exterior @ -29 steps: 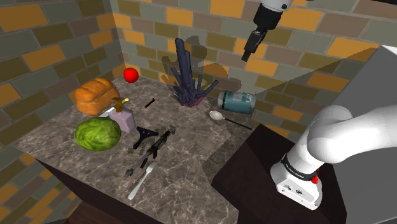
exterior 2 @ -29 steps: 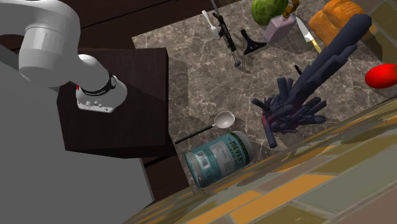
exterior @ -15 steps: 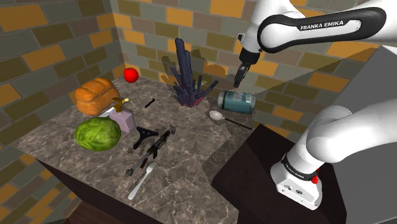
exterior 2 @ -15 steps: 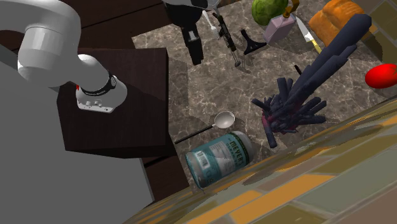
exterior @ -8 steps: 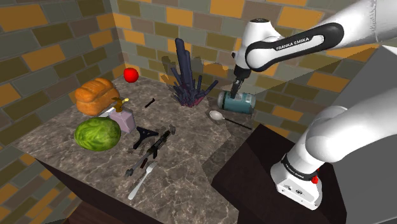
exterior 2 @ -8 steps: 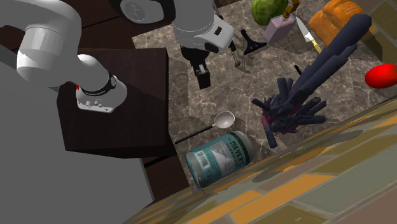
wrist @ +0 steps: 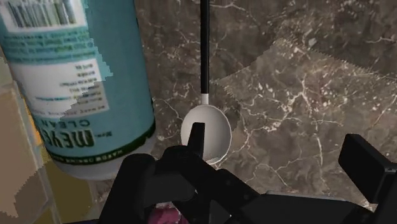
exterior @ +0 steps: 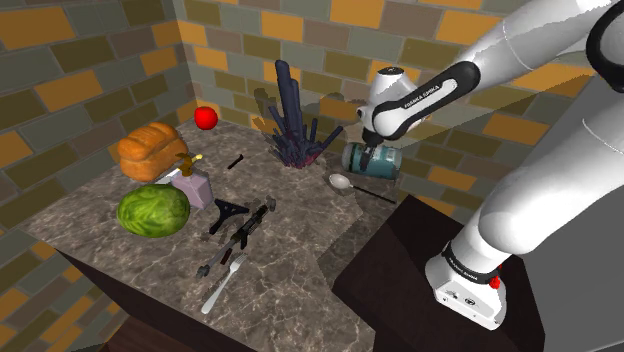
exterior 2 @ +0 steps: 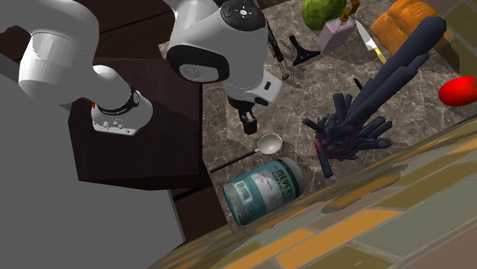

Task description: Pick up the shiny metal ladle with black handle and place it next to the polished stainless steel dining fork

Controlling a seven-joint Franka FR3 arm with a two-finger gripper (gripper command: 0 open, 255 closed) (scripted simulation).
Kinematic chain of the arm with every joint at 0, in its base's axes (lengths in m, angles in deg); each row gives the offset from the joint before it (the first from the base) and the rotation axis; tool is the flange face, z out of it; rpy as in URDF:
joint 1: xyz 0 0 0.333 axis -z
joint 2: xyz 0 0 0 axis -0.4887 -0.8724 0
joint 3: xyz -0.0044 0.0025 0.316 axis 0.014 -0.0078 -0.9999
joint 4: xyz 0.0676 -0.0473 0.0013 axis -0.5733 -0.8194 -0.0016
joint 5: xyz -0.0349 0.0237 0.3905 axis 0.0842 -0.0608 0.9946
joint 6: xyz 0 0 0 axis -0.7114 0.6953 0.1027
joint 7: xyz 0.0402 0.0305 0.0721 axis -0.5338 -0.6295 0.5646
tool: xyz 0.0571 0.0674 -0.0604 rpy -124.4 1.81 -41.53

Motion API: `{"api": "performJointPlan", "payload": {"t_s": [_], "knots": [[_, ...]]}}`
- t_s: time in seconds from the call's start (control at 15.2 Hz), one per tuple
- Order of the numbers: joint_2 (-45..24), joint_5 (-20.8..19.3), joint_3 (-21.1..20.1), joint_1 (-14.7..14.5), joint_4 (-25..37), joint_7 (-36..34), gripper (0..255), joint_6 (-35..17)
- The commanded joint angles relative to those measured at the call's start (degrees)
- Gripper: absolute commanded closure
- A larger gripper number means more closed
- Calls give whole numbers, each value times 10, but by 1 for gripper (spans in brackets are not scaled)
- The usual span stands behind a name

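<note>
The ladle (exterior: 341, 182) lies on the marble table (exterior: 290, 260), a silvery bowl with a thin black handle running toward the stand. It also appears as the ladle (exterior 2: 268, 143) and the ladle (wrist: 207, 130). My gripper (exterior: 372, 160) hangs just above the bowl, next to a lying jar, and is open. In the wrist view the gripper (wrist: 280, 153) has its fingers wide apart, one fingertip (wrist: 197, 137) over the bowl, nothing between them. The gripper (exterior 2: 249, 125) sits a little short of the bowl. The silver fork (exterior: 222, 284) lies near the table's front edge.
A teal-labelled jar (exterior: 373, 158) lies on its side right beside the ladle. A dark spiky ornament (exterior: 293, 130) stands behind. Red ball (exterior: 207, 118), bread (exterior: 150, 150), cabbage (exterior: 153, 210), bottle (exterior: 192, 186) and black toy rifle (exterior: 245, 228) lie further along. The dark stand (exterior: 420, 270) borders the table.
The arm has come down from high near the wall to just above the ladle's bowl beside the jar. The ladle and other things have not moved.
</note>
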Motion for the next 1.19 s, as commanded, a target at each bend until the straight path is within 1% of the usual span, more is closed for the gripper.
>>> {"api": "performJointPlan", "payload": {"t_s": [0.0, 0.4, 0.73, 1.12], "knots": [[-47, -6, 6, 4, 5, 7, 0, -37], [-191, -18, 21, 21, 38, 31, 0, -132], [-312, -24, 27, 38, 84, 49, 0, -194], [-369, -22, 24, 46, 101, 51, 0, -233]]}}
